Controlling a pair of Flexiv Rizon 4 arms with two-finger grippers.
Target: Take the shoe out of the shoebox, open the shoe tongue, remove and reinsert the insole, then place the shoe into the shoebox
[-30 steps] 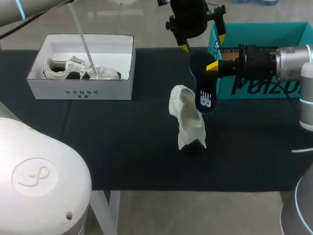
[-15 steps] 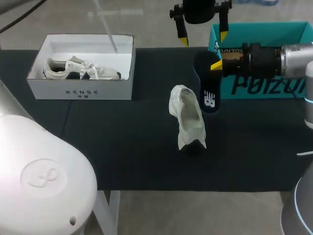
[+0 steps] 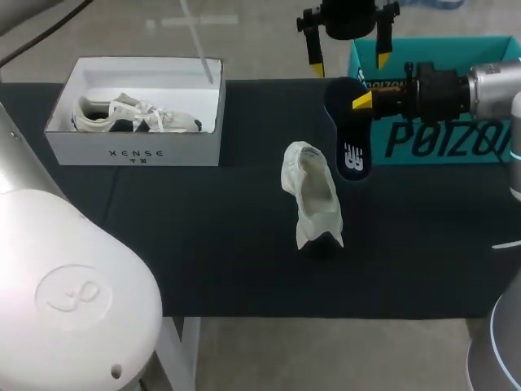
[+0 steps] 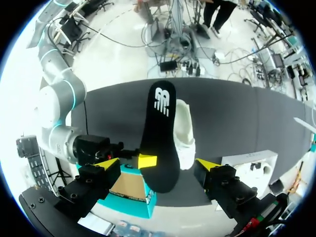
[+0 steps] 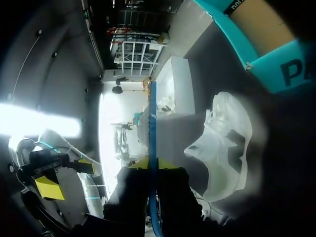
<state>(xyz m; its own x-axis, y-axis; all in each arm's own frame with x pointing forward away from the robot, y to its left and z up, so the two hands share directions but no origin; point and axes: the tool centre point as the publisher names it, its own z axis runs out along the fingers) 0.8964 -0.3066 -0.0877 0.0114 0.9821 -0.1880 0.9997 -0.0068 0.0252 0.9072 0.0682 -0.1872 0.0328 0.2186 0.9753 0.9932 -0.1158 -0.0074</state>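
A soft white low-top shoe (image 3: pixel 312 195) lies on my dark surface (image 3: pixel 203 244), on its side, I think. Just beyond the shoe, my right gripper (image 3: pixel 362 102) has its fingers clamped on a long black foam insole (image 3: pixel 348 138), held off the surface. Farther past the shoe, my left gripper (image 3: pixel 348 62) hangs with fingers spread, grasping nothing. Behind the shoe to its right stands the open teal cardboard shoebox (image 3: pixel 423 151). Far to its left is a white box (image 3: pixel 134 151) with another sneaker (image 3: pixel 134 116).
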